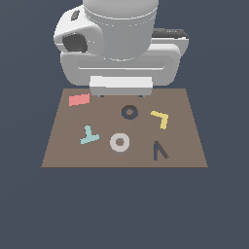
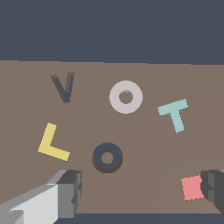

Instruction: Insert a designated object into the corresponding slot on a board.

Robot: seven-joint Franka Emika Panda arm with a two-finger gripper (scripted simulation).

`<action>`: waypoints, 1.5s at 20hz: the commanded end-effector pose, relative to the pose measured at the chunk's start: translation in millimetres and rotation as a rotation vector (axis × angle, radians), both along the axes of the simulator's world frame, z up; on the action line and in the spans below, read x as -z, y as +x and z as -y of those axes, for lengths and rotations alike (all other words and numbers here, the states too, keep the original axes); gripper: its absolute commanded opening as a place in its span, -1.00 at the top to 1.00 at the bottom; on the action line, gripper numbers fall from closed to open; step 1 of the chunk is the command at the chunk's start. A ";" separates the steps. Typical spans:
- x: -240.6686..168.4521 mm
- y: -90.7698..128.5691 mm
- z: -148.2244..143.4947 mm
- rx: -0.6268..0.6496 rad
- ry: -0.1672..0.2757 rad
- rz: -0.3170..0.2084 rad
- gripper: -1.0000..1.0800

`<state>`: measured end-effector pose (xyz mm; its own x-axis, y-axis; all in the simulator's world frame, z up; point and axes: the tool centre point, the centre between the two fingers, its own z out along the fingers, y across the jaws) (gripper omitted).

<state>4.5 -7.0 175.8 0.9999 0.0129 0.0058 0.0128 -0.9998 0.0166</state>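
Spreading as one plain dark slate-blue ground [image 1: 124,209] across the exterior view: filling the lower third of the frame, running up both side edges, and showing again in the upper left and upper right corners. Reading as a single flat tone from edge to edge. Showing in the wrist view too [image 2: 112,26], as a wide band and a thin strip of the same colour. Being lit softly and evenly, giving only faint shading.
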 end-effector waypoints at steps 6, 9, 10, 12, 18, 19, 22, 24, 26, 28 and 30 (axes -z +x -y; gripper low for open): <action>3.5 1.9 -0.5 0.017 0.000 0.000 -0.92; 8.9 5.0 -1.2 0.044 0.001 0.000 -0.92; 11.3 6.4 -1.5 0.056 0.001 0.000 -0.92; 17.1 9.6 -2.1 0.085 0.002 0.000 -0.92; 41.8 23.9 -3.6 0.208 0.004 0.000 -0.92; 47.1 27.1 -3.7 0.234 0.005 0.000 -0.92; 65.0 37.6 -3.3 0.323 0.007 0.000 -0.92; 76.7 44.7 -2.5 0.383 0.009 0.000 -0.92; 87.4 51.1 -1.4 0.436 0.010 0.000 -0.92; 96.9 56.8 -0.1 0.485 0.012 0.000 -0.92; 105.2 61.7 1.4 0.527 0.013 0.000 -0.92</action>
